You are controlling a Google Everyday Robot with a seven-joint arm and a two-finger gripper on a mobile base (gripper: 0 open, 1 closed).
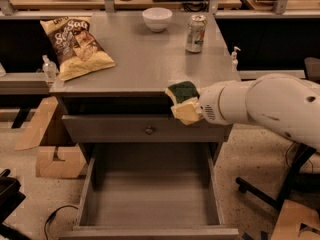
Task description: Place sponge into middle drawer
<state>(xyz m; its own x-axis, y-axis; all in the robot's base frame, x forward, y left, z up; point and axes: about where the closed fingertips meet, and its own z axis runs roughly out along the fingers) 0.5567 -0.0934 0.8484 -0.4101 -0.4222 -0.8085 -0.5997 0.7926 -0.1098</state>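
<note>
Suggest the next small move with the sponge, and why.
Probably bring the gripper toward the camera and down: it holds the sponge at the front edge of the tabletop, while the open middle drawer sits lower and nearer.

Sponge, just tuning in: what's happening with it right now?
The gripper holds the sponge just past the front edge of the table, in front of the knobbed drawer front. The middle drawer stands pulled open below, and the sponge is not in it yet. A chip bag, bowl and can sit on the table.
</note>
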